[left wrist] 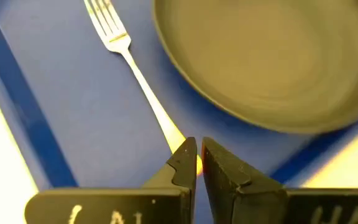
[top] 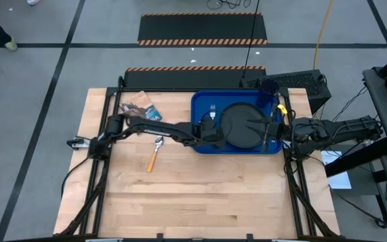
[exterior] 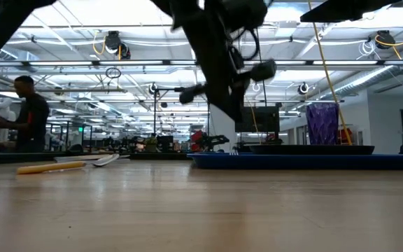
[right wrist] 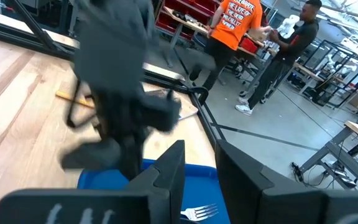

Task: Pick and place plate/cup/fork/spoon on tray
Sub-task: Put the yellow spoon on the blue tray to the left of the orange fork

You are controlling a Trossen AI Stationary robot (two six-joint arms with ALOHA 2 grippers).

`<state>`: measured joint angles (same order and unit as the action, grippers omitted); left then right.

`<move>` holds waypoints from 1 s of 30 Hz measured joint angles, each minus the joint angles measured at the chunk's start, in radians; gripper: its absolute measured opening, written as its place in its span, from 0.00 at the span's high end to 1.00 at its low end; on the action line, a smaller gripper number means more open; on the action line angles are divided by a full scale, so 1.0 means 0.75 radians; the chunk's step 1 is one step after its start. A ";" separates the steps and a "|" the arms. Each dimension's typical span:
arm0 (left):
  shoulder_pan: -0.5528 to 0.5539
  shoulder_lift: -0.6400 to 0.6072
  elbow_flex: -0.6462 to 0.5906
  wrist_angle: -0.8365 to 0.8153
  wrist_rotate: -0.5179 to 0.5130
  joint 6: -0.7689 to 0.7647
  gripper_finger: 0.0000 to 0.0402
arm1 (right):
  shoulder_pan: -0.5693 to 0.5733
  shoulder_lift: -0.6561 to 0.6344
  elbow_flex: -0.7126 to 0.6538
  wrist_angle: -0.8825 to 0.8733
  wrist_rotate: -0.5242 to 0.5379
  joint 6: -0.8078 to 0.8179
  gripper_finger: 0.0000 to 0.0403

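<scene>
1 orange-handled fork (left wrist: 126,53) lies on tray (left wrist: 55,112); left gripper (left wrist: 199,163) nearly closed.

Grey floor (top: 46,40), hazard-striped mats (top: 202,29), ceiling lights (exterior: 152,66).

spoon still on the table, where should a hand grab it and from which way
Take the spoon by its orange handle, from straight above, fingers closing across its width. It lies flat on the bare wood, apart from the tray, with the silver bowl toward the booklet; the handle looks the longer, straighter part. The left hand looks nearer.
</scene>
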<state>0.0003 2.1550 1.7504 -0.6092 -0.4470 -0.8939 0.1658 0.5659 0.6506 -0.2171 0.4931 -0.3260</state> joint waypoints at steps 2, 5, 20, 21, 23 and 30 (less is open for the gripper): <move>-0.033 -0.054 0.000 -0.054 -0.004 0.027 0.94 | 0.000 0.000 0.000 -0.004 0.000 0.000 0.79; -0.091 -0.117 0.003 -0.139 -0.007 0.066 0.94 | 0.000 0.000 0.000 -0.008 -0.001 0.000 0.79; -0.437 -0.184 0.001 -0.618 -0.080 -0.431 0.94 | 0.000 0.016 0.000 -0.038 -0.333 0.309 0.79; -0.455 -0.182 0.001 -0.657 -0.096 -0.469 0.94 | 0.000 0.018 0.000 -0.038 -0.353 0.331 0.79; -0.485 -0.182 0.001 -0.756 -0.115 -0.546 0.93 | 0.000 0.025 0.000 -0.038 -0.389 0.368 0.79; -0.527 -0.183 -0.099 -0.837 -0.135 -0.699 0.81 | 0.000 0.056 0.000 -0.043 -0.486 0.397 0.79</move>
<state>-0.3952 2.0174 1.6765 -1.2371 -0.5485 -1.4182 0.1658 0.6077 0.6506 -0.2494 0.1287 -0.0284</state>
